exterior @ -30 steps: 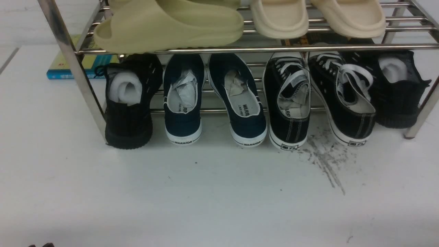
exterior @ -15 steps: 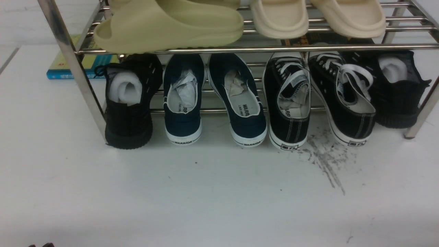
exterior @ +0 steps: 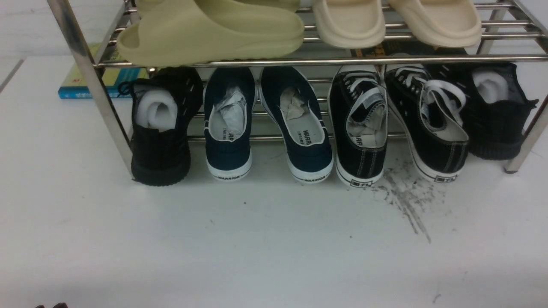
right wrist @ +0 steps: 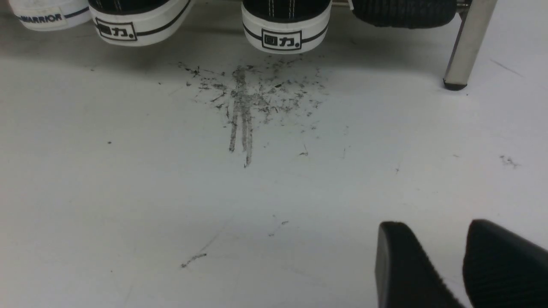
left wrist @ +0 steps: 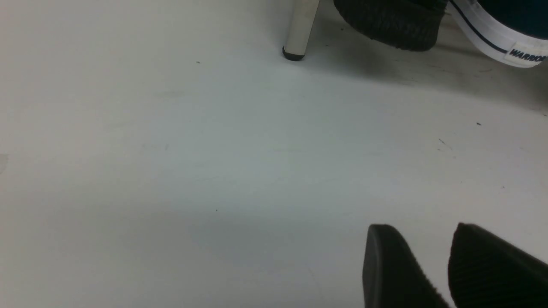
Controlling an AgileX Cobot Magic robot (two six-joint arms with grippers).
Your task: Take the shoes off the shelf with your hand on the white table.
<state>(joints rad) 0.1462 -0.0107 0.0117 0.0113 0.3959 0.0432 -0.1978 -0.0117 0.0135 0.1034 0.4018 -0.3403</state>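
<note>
The shoes, two black canvas sneakers (exterior: 359, 141) (exterior: 432, 128) with white laces and soles, rest on the lower tier of the chrome shelf (exterior: 274, 61), heels down on the white table (exterior: 257, 239). Their white heels (right wrist: 128, 17) (right wrist: 286, 25) show far ahead in the right wrist view. My right gripper (right wrist: 434, 224) hovers low over the table well short of them, open, with nothing between its fingers. My left gripper (left wrist: 421, 229) is open and empty too, over bare table short of the shelf's left leg (left wrist: 302, 25). Neither arm shows clearly in the front view.
Navy WARRIOR slip-ons (exterior: 265, 124) sit left of the shoes. All-black knit sneakers (exterior: 162, 128) (exterior: 492, 111) stand at both ends. Pale slides (exterior: 214, 30) fill the upper tier. A book (exterior: 102, 81) lies behind. Dark scuff marks (right wrist: 244, 102) lie before the shoes.
</note>
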